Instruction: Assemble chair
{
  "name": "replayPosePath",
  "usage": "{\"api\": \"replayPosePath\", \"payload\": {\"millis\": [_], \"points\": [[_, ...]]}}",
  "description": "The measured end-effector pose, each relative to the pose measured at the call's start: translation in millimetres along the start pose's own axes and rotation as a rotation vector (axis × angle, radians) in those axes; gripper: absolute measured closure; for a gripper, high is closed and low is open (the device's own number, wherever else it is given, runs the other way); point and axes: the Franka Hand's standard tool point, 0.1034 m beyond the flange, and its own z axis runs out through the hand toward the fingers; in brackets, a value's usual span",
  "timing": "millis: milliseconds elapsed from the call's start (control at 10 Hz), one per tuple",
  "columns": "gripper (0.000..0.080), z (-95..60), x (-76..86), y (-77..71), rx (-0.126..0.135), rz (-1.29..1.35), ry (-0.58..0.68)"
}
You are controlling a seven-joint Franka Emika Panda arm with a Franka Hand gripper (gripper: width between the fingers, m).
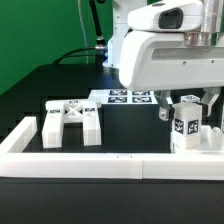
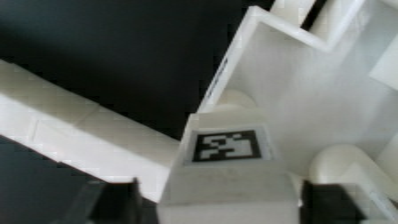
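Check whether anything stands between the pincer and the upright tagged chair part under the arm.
Nothing visible does. In the wrist view the pincer straddles the tagged chair part, its fingers on either side, with no other thing in the gaps. Whether the fingers touch it cannot be told.

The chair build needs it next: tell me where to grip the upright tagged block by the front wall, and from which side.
Grip the upright tagged block near its top, probably straight down from above. It stands on end close to the border wall, leaving its upper part free, and its flat opposite sides suit the gripper, whose fingers flank it.
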Motion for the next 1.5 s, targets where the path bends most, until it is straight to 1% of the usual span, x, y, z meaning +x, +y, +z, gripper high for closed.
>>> {"api": "replayPosePath", "payload": {"millis": [100, 200, 400, 600, 700, 1100, 1300, 1400, 1500], "points": [[0.0498, 0.2, -0.1, 0.0, 0.0, 0.0, 0.0], [0.0511, 0.6, -0.3, 0.1, 0.0, 0.034, -0.001], [0.0511, 0.9, -0.5, 0.1, 0.001, 0.066, -0.001], [0.0511, 1.8, -0.7, -0.6, 0.008, 0.277, -0.001], [0.0511, 2.1, -0.9, -0.5, 0.016, 0.417, -0.001], [0.0509, 2.8, 1.7, -6.5, 0.017, 0.893, -0.003], [0.0509, 2.8, 2.8, -7.9, 0.018, 1.073, -0.013], [0.0509, 2.2, 3.0, -7.1, 0.031, 1.163, -0.016], [0.0509, 2.5, 2.9, -7.2, 0.034, 1.195, -0.017]]}}
